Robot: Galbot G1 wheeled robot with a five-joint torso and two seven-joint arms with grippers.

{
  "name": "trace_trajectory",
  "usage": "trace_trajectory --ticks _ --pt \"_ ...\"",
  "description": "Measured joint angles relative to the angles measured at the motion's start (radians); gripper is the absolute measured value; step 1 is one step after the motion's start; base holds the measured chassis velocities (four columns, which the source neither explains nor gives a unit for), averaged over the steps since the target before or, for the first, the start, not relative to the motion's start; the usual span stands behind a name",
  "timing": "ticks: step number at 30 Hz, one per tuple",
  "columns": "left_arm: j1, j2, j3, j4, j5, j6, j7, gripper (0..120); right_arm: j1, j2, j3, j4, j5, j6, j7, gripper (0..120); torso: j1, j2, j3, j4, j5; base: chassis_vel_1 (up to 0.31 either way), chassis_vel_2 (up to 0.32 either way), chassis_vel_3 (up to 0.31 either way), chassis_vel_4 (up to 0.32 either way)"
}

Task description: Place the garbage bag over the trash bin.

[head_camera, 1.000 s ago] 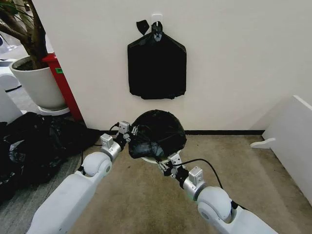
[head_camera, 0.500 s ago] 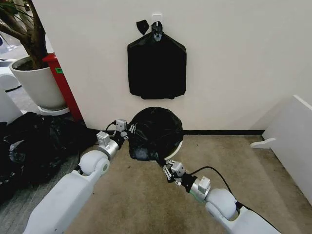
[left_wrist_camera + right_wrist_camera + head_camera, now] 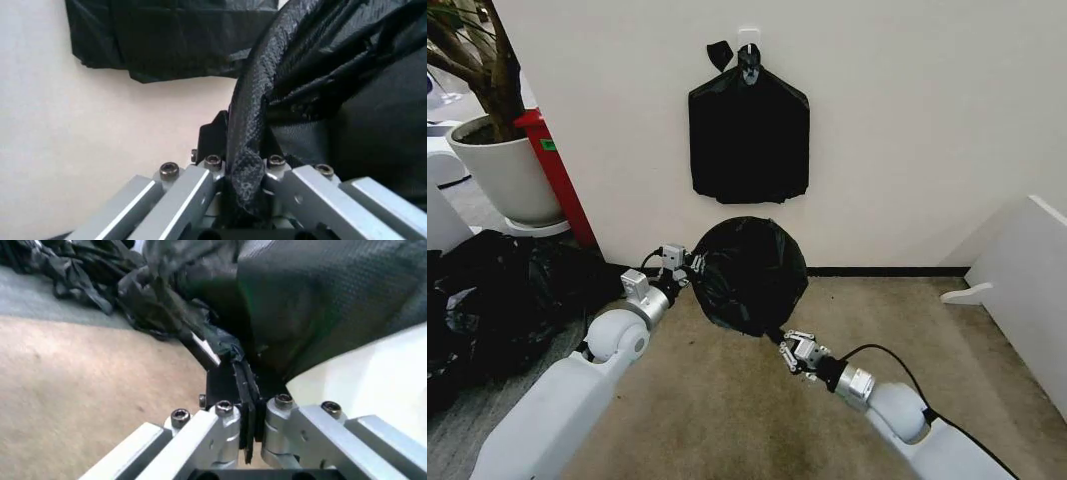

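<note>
- Pulled back from the trash bin since a second ago, the right gripper now stretches the garbage bag lower over it.
- Right jaws are clamped on the bag's near edge.
- At the bin's left side, the left gripper has its jaws pinched on the bag's hem.
- Bin stands on the carpet below the wall-hung black bundle.
</note>
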Motion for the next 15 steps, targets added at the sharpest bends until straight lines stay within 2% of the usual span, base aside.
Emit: trace_trajectory --ticks 7,11,15 --pt "0.018 0.001 0.0 -0.026 -0.009 0.007 -0.001 1 0.022 0.029 -0.004 -0.061 -0.014 0.016 0.092 0 0.0 0.0 0.0 0.0001 0.0001 0.0 0.0 0.0 0.0" --pt "0.025 -0.002 0.002 -0.03 -0.006 0.009 -0.001 1 0.038 0.05 -0.037 -0.097 0.099 -0.014 0.176 0 0.0 0.0 0.0 0.0002 0.0 0.0 0.0 0.0 0.0" --pt "0.023 -0.006 0.009 -0.029 -0.005 0.009 -0.001 1 0.04 0.064 -0.059 -0.106 0.212 -0.05 0.198 0 0.0 0.0 0.0 0.0002 0.0001 0.0 0.0 0.0 0.0"
